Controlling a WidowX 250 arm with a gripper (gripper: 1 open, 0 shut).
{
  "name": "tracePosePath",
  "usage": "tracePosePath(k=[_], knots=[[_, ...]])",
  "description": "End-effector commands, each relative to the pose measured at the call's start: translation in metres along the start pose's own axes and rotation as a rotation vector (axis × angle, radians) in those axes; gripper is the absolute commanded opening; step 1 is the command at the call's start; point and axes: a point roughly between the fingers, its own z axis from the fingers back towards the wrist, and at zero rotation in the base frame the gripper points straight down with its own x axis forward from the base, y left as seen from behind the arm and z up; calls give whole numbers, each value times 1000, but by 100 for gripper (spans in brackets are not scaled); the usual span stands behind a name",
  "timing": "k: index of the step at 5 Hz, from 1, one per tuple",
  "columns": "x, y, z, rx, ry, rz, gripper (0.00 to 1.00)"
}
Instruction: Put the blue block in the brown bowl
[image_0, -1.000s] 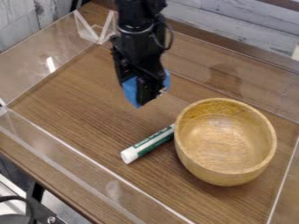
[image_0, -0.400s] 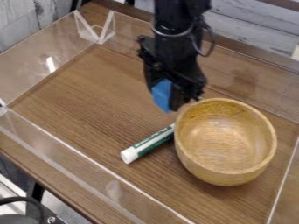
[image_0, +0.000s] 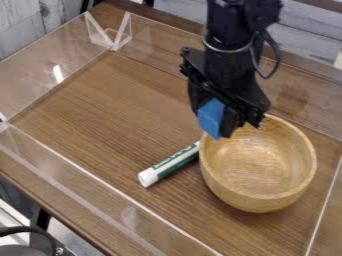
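the blue block (image_0: 213, 121) hangs clear of the table, pinched in the closed gripper (image_0: 219, 118) just over the far-left rim of the brown bowl (image_0: 258, 160). the bowl sits right of centre on the wooden table (image_0: 94, 110). 1 white-and-green marker (image_0: 170, 163) lies near the bowl's left side.

Count: one blue block (image_0: 213, 120), one brown bowl (image_0: 259, 160), one marker pen (image_0: 168, 164). One gripper (image_0: 222, 121) on one arm. All inside one clear-walled tray (image_0: 80, 110).
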Motion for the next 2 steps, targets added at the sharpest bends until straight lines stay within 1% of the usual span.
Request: tracePosePath(k=[1,2], knots=[[9,-9,14,0,-60,11,0],[9,-18,14,-4,-62,10,0]])
